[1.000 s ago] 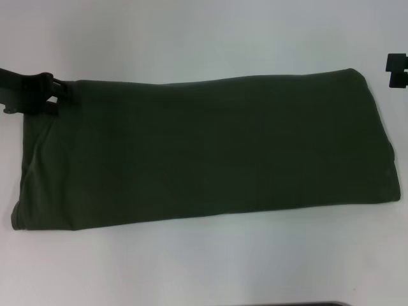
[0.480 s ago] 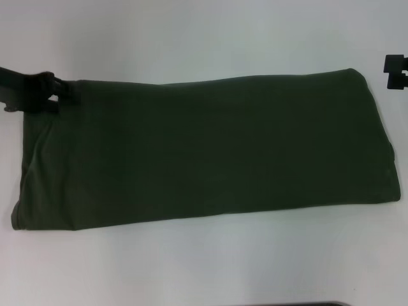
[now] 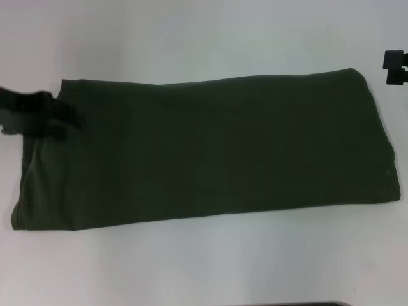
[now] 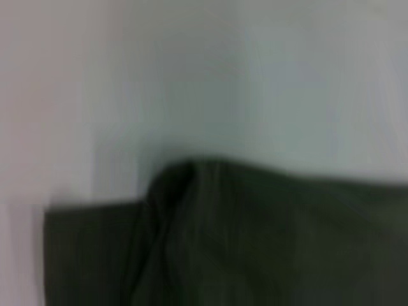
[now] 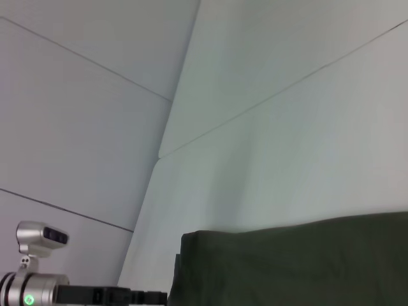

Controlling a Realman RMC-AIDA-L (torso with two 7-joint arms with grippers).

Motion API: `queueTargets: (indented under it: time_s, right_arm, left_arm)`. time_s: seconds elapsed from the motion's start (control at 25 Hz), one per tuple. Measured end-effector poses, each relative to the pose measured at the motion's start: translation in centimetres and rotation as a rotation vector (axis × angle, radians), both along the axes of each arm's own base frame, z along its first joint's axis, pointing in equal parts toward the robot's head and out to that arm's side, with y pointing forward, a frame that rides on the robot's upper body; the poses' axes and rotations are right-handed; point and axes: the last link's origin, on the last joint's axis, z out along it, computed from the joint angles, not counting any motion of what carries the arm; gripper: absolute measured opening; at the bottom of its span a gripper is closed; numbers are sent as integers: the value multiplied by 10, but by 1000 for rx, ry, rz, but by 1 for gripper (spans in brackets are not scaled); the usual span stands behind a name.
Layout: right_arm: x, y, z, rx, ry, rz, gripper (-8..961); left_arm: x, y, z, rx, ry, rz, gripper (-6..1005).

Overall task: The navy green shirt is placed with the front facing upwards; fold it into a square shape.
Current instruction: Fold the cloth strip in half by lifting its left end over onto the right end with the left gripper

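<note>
The navy green shirt (image 3: 210, 150) lies folded into a long dark olive band across the white table, plain side up, with no lettering showing. My left gripper (image 3: 60, 116) sits low over the shirt's far left end, blurred by motion. The left wrist view shows a raised fold of the shirt (image 4: 191, 242) at its edge, but none of that arm's fingers. My right gripper (image 3: 395, 67) hangs at the right border of the head view, just beyond the shirt's far right corner and apart from the cloth. The right wrist view shows the shirt (image 5: 293, 268) and the left arm (image 5: 38, 284) beyond it.
The white table (image 3: 204, 38) surrounds the shirt on all sides, with broad bare strips behind and in front of it. A dark edge (image 3: 319, 304) shows at the bottom of the head view. Seams run across the white panels beyond the table.
My left gripper has moved towards me and slightly right, onto the shirt's left end. The shirt's far left corner now shows further left. The right gripper has barely shifted.
</note>
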Motion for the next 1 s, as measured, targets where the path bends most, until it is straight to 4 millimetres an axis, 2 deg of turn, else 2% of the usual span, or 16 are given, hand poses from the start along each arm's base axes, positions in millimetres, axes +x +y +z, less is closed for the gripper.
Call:
queueTargets:
  time_s: [0.4,1.0]
  right_arm:
    - [1,-2,-2,-2,1,-4,701]
    - [2,-3,-2,-7,4,-13,702]
  left_arm:
    - [-28,-7,-8,-14,111,85,549]
    - [-35,-7,0,12,131,98,553]
